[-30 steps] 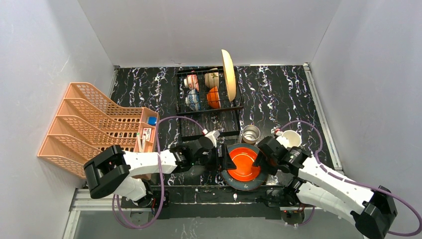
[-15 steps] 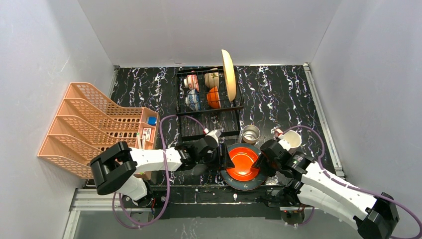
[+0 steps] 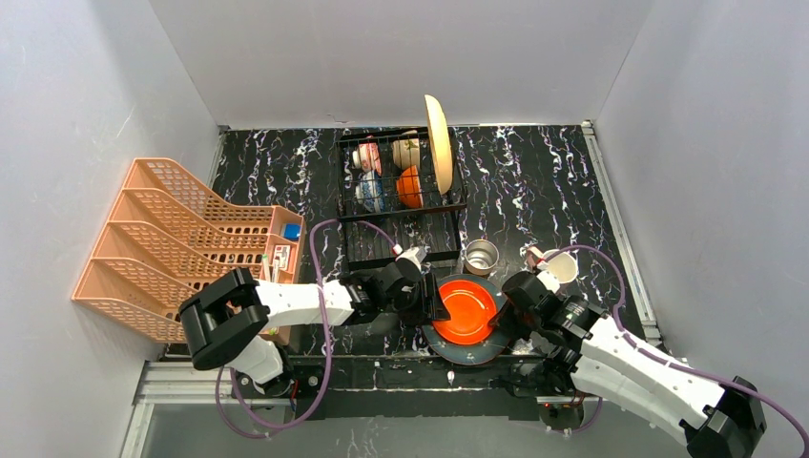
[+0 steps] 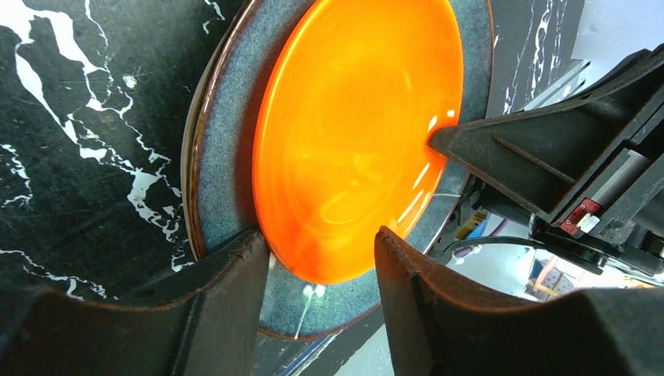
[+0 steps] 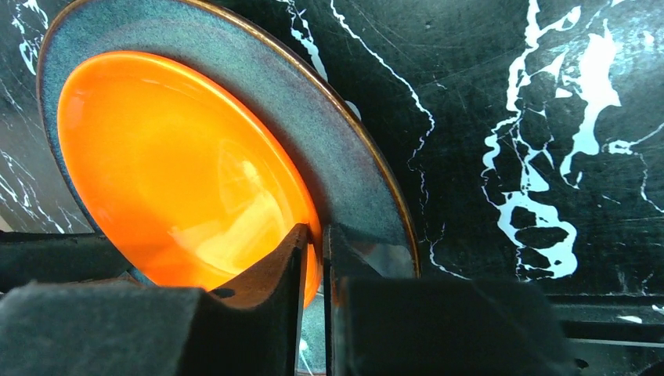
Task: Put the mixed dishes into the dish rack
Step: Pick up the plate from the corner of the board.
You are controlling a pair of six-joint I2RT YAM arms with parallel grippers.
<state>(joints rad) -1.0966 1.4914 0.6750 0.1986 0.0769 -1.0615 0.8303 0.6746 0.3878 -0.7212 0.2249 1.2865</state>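
Observation:
A red-orange plate (image 3: 466, 310) lies on a larger grey-green plate (image 3: 458, 357) at the table's near edge. My right gripper (image 3: 498, 317) is shut on the orange plate's right rim; in the right wrist view its jaws (image 5: 315, 235) pinch that rim (image 5: 172, 164) just above the grey-green plate (image 5: 313, 102). My left gripper (image 3: 437, 303) is at the left rim. Its jaws (image 4: 325, 251) stand apart astride the orange plate (image 4: 352, 133), one finger (image 4: 227, 298) wedged against the grey-green plate (image 4: 227, 157). The black dish rack (image 3: 401, 205) holds an upright yellow plate (image 3: 439, 143) and several bowls (image 3: 386, 172).
A steel cup (image 3: 481, 256) and a pale mug (image 3: 556, 265) stand just behind the stacked plates. An orange lattice rack (image 3: 181, 243) fills the left side. The table's front edge lies right below the plates.
Both grippers have moved in on the orange plate. The right jaws closed onto its right rim. The left jaws narrowed and slid over its left rim.

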